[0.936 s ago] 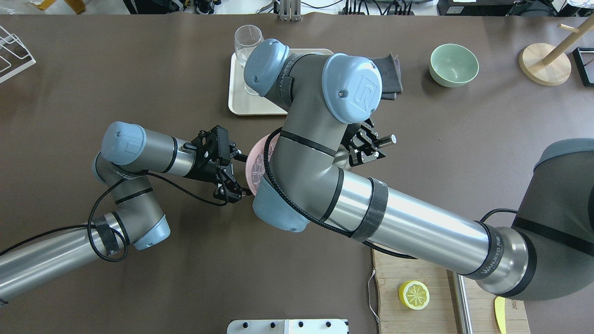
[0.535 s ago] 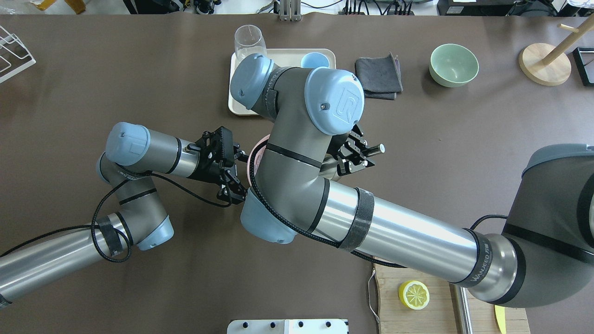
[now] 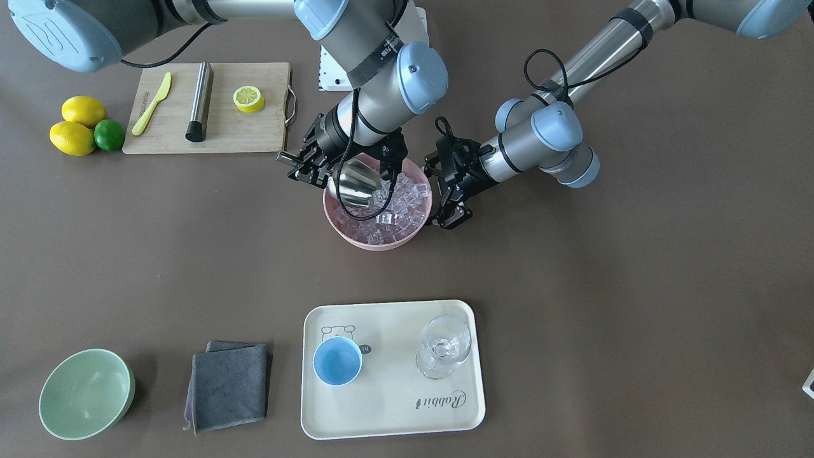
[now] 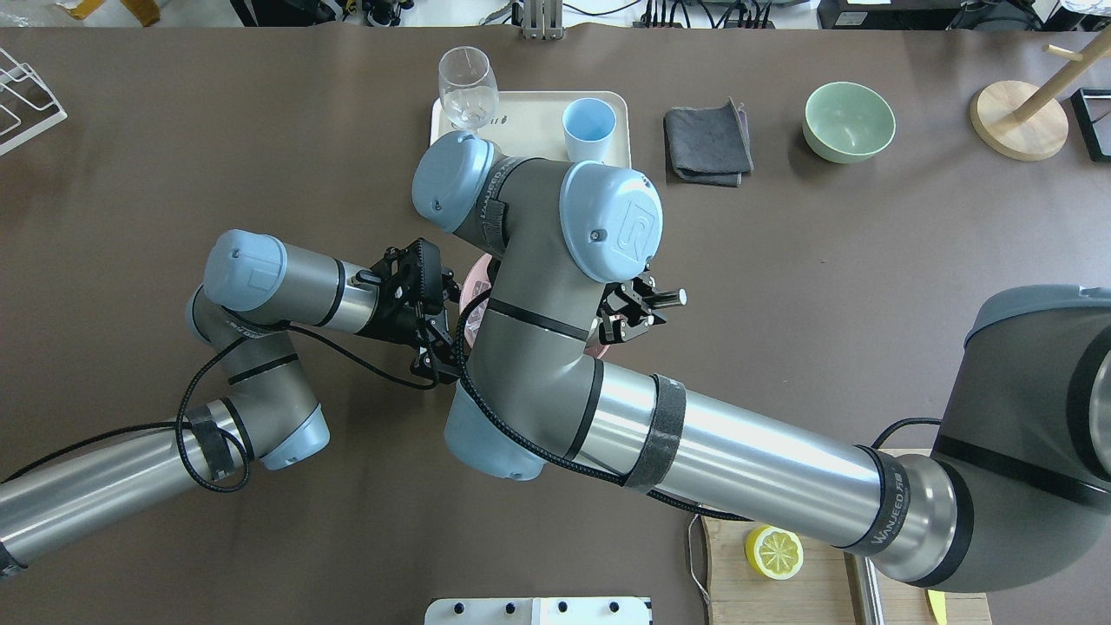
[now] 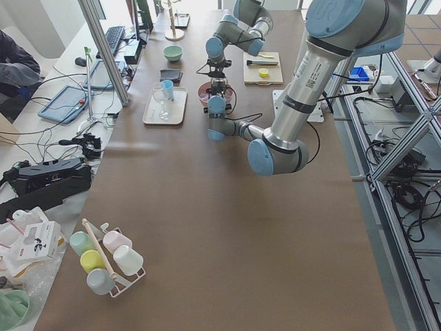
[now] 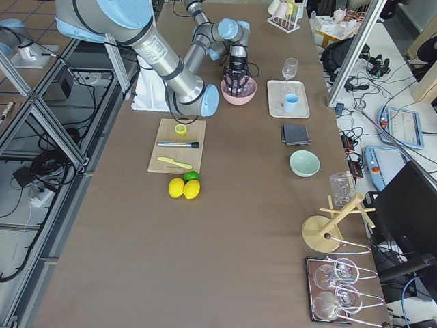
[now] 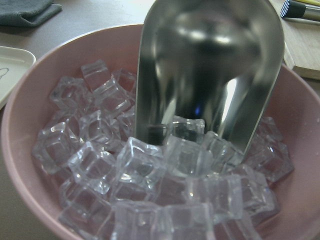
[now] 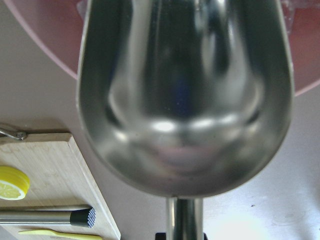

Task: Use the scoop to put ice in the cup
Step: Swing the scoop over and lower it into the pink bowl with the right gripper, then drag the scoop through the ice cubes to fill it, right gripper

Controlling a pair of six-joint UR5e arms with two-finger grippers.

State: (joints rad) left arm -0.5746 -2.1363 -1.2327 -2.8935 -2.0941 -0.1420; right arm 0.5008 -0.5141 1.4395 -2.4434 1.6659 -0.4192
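Jaws of the right gripper (image 3: pixel 316 168) are clamping the scoop (image 3: pixel 355 181); the left gripper (image 3: pixel 446 191) is gaping. Steep digging is risking ice (image 3: pixel 400 203) flicking out of the pink bowl (image 3: pixel 375 245).

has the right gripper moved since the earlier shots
Yes. In the overhead view the right gripper, holding the scoop, has shifted left and toward the robot, farther from the grey cloth.

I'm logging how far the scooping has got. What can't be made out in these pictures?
- Overhead: the right arm covers most of the pink bowl and the ice.
- Right wrist: the scoop fills the frame, hiding the ice.
- Side views: scoop and ice are too small to see.
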